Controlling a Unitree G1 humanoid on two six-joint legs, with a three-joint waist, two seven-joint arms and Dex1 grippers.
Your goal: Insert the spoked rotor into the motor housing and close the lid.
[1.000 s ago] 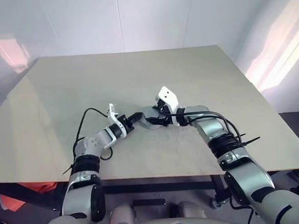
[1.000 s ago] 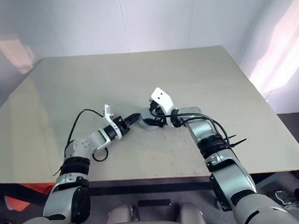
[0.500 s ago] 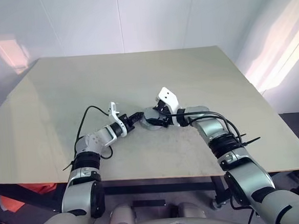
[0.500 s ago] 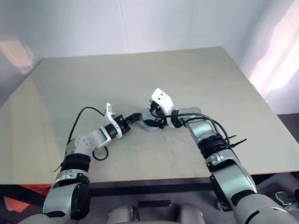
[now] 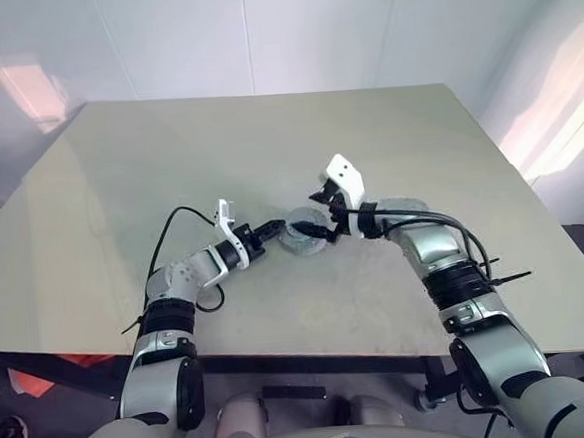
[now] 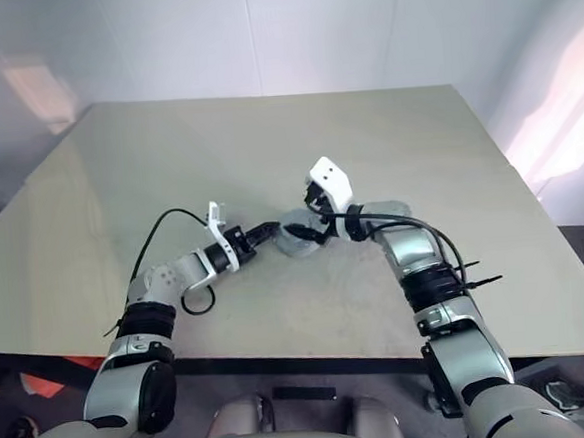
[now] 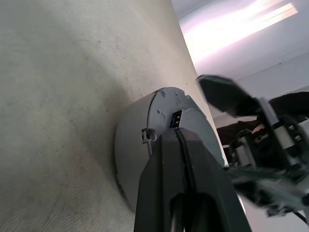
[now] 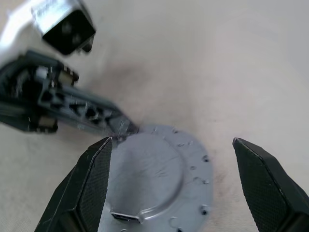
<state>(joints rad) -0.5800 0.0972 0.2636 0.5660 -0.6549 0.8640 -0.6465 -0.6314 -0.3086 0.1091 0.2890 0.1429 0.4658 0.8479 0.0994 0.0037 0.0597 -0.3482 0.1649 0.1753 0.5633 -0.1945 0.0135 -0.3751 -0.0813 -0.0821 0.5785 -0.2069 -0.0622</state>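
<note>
— Since a second ago, what has changed?

— Up went the right gripper (image 8: pixel 176 193): it was down around the grey assembly and has risen off it, with its two black fingers spread from partly open to wide but not fully open. The left gripper (image 5: pixel 269 229) has kept its place.

— Start from the left, then. How does that one stand?

— Its fingers are pressed flat together with nothing between them. In the left wrist view the closed tips (image 7: pixel 175 137) rest against the rim of the motor housing (image 7: pixel 140 145), by a small lug and a dark socket on its top edge. It pushes against the side and grips nothing.

— And the housing itself?

— It sits on the table (image 5: pixel 120 191), just past the left fingertips and under the right gripper's open jaws. It shows as a grey drum with the lid (image 8: pixel 149 169) closed on top: a smooth grey disc with a raised middle and small holes round its edge. I cannot see the rotor or the windings; the lid covers whatever is inside.

— The right gripper, last?

— Hovering clear above the lid, empty. One finger (image 8: pixel 91 183) hangs over the lid's near edge, the other finger (image 8: pixel 265 188) stands well out beyond the far edge, over bare table.
</note>
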